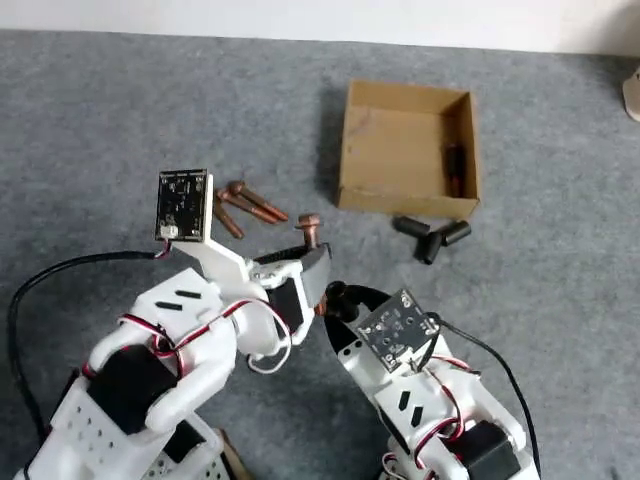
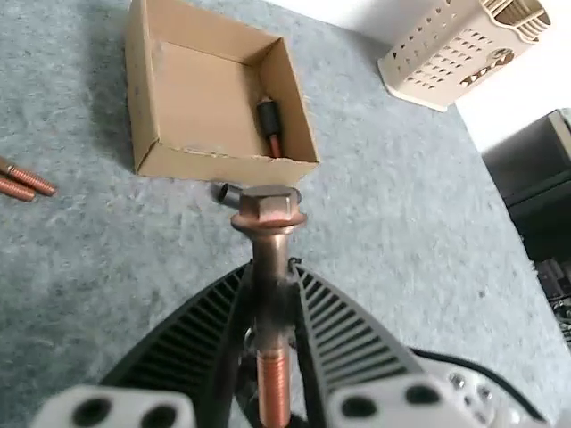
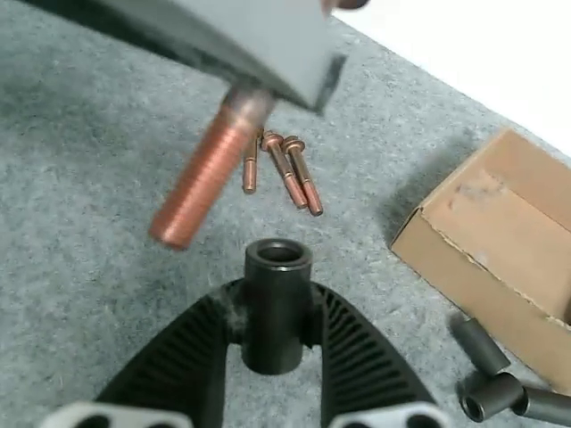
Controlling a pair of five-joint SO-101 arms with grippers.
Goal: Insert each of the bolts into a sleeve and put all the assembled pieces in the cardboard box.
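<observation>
My left gripper (image 2: 268, 283) is shut on a copper bolt (image 2: 269, 267), head up and tilted. It also appears as the left gripper (image 1: 305, 268) with the bolt (image 1: 309, 228) in the high view. My right gripper (image 3: 278, 314) is shut on a black sleeve (image 3: 278, 299), bore facing up. The bolt's threaded end (image 3: 203, 183) hangs just beside and above the sleeve mouth, apart from it. The cardboard box (image 1: 400, 200) holds one assembled piece (image 1: 455, 170). Three loose bolts (image 1: 245, 205) lie left of the box and three loose sleeves (image 1: 430, 236) in front of it.
A beige perforated basket (image 2: 455, 45) stands beyond the box on the grey carpet. The right arm (image 1: 400, 340) sits close beside the left arm (image 1: 200, 330), their grippers nearly touching. Open carpet stretches right of the sleeves.
</observation>
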